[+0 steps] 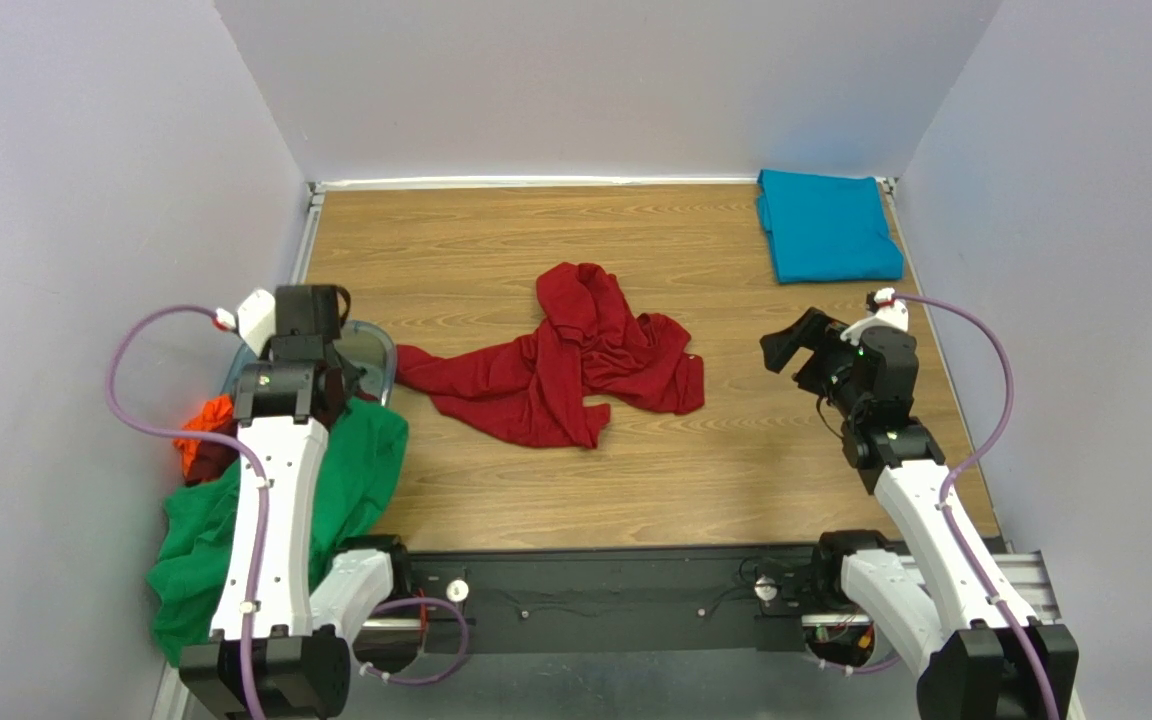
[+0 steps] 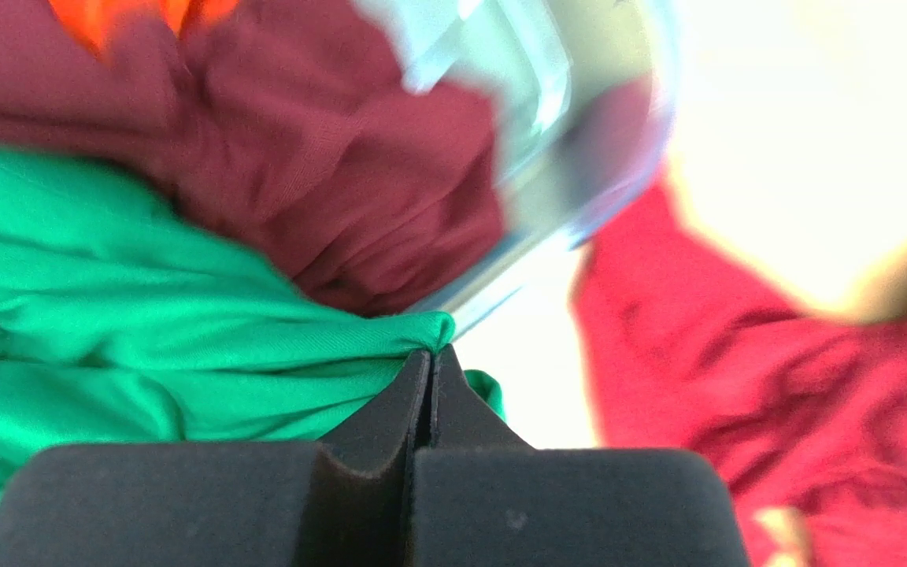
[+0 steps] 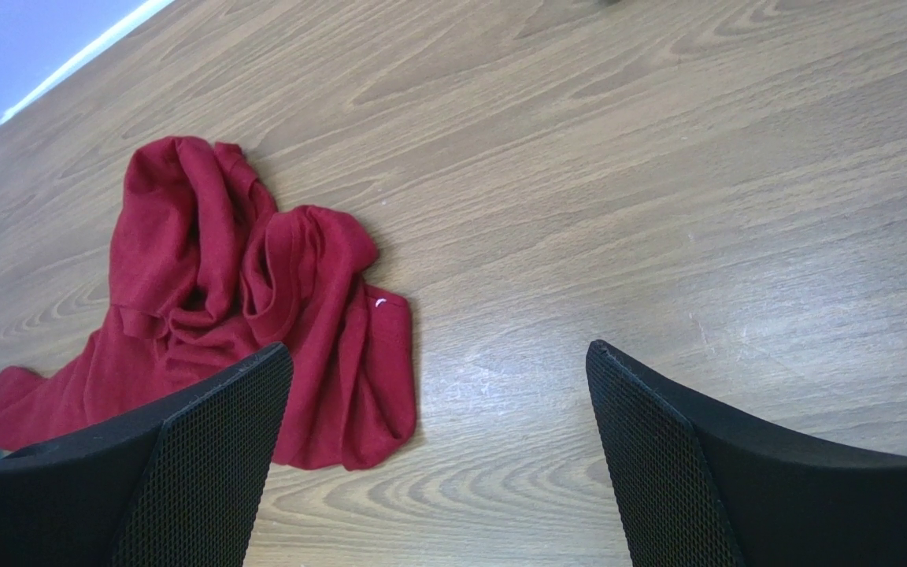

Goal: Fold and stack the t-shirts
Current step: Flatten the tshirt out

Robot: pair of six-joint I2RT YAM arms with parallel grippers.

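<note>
L tool (image 2: 430, 360) clenched on green shirt (image 2: 127, 295) edge. R tool (image 3: 435, 354) wide, released, hovers above tabletop (image 3: 683, 165), nr crumpled red shirt (image 3: 186, 272).

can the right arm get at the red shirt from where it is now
Probably yes. The right gripper hangs open over bare table, facing the red shirt, which lies crumpled in the open mid-table. Nothing stands between them, and the left gripper is off pinching the green shirt.
</note>
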